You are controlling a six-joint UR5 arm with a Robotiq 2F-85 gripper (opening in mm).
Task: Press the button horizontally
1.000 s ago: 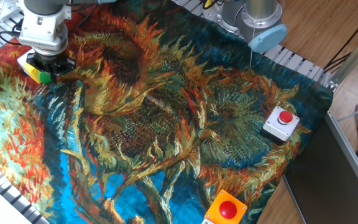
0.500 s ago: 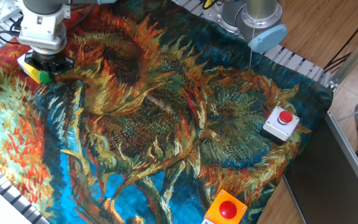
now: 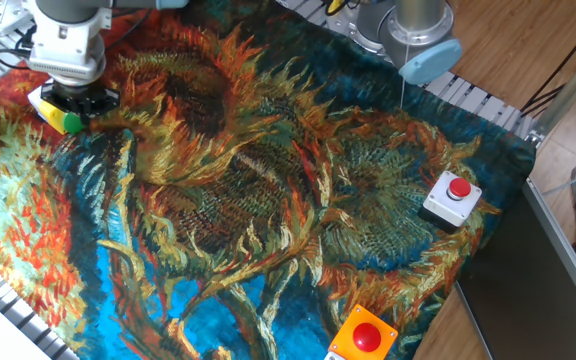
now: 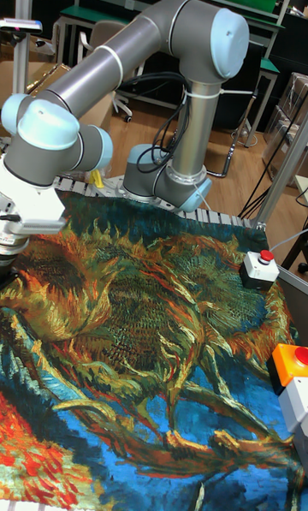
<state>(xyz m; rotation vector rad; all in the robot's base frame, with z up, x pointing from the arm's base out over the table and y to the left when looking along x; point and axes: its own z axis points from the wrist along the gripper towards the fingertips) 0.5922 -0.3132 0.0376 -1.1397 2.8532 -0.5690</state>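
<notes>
The button (image 3: 71, 124) is a green round cap on a small yellow housing (image 3: 40, 104), lying on its side at the far left of the cloth. Its cap points toward the near right. My gripper (image 3: 80, 103) stands right over it, its black fingers low against the housing and just behind the green cap. The white wrist (image 3: 66, 45) hides most of the box. No view shows a gap or contact between the fingertips. In the tall fixed view only the wrist (image 4: 30, 207) shows at the left edge, and the button is out of frame.
A sunflower-print cloth (image 3: 268, 200) covers the table. A red button on a grey-white box (image 3: 455, 195) stands at the right, and a red button on an orange box (image 3: 365, 338) sits at the near edge. The arm's base (image 3: 408, 30) rises at the back.
The gripper has edged a few pixels toward the far left. The green button and both red buttons have stayed put.
</notes>
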